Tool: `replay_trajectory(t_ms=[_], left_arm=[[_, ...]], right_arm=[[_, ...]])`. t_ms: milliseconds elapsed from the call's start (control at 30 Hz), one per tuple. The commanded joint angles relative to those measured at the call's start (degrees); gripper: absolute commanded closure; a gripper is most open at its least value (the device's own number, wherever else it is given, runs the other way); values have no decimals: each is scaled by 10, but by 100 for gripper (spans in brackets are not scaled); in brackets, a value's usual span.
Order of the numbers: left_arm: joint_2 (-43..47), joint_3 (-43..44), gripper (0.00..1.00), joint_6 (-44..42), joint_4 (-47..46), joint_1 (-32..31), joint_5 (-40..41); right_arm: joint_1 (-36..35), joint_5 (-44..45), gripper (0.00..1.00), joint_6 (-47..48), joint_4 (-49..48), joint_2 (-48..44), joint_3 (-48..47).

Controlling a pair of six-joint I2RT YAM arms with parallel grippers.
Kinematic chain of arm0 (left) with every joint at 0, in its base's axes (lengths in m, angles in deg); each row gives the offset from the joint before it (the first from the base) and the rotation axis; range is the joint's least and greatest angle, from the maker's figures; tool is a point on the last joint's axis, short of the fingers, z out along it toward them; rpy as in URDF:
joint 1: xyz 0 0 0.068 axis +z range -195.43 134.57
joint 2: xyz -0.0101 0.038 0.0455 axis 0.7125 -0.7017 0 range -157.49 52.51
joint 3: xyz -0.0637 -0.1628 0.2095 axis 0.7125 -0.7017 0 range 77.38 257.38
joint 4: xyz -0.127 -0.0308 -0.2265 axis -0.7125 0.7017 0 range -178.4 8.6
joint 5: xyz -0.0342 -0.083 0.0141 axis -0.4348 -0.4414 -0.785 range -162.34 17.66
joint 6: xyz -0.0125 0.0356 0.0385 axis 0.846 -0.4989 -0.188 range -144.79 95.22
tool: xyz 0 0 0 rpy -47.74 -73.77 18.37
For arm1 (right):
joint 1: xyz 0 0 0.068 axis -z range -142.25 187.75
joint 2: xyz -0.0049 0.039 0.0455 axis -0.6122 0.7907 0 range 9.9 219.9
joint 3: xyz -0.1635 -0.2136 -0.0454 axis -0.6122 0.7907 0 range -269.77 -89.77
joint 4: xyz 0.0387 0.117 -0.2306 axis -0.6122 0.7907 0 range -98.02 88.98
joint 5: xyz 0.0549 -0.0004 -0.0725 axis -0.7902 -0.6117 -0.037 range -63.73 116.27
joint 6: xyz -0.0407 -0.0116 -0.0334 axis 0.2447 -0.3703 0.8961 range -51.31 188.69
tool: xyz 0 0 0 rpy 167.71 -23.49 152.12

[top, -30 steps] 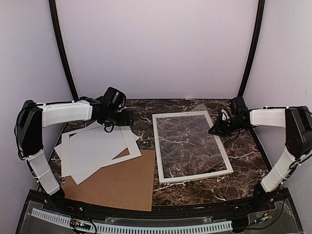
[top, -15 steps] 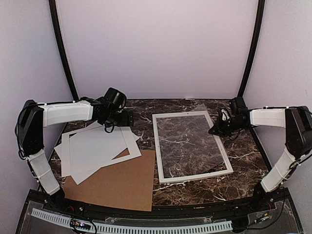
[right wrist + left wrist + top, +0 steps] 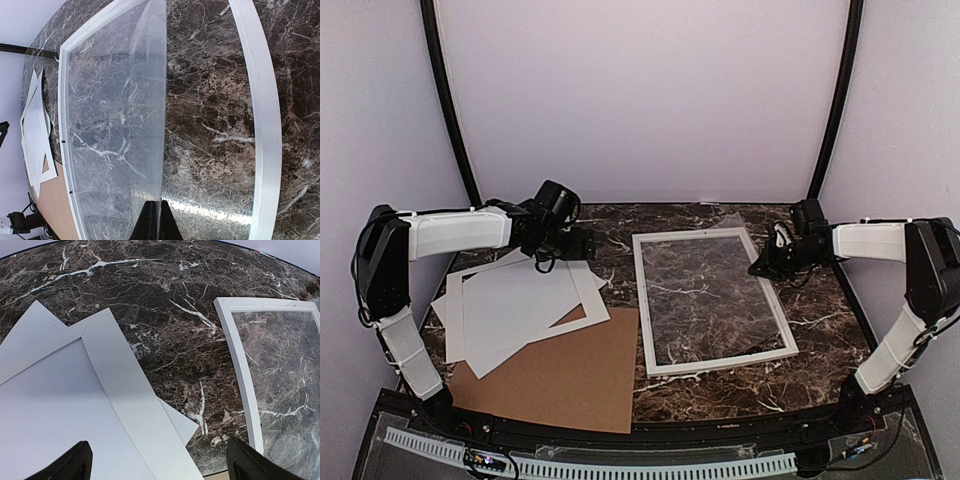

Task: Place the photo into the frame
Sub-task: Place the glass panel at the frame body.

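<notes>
Nothing has moved this past second; the job is paused. The right claw [image 3: 154,222] pinches the clear pane [image 3: 115,130], tilted above the frame [image 3: 642,300] lying right of centre. The left claw [image 3: 160,465] gapes empty over the white sheets [image 3: 515,305] at left; the photo's picture side shows nowhere. No readable writing.

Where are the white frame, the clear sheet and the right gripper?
white frame [image 3: 642,300], top view, on its left rail.
clear sheet [image 3: 115,125], right wrist view, on its glossy middle.
right gripper [image 3: 156,212], right wrist view, at the fingertips pinching the sheet's edge.
</notes>
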Motion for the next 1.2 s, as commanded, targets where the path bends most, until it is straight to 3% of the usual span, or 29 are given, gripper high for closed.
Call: replay_trajectory(t_ms=[0, 467, 967, 1167], left_arm=[[1, 8, 4, -4, -1, -4, -2], [-23, 25, 4, 1, -16, -39, -18], [-71, 63, 4, 21, -56, -110, -53], [-88, 80, 4, 25, -57, -130, -56]], right_arm=[[4, 10, 100, 7, -13, 3, -14], [0, 7, 100, 19, -21, 18, -19], [-4, 9, 88, 24, -20, 23, -22], [-4, 12, 93, 26, -18, 22, -21]])
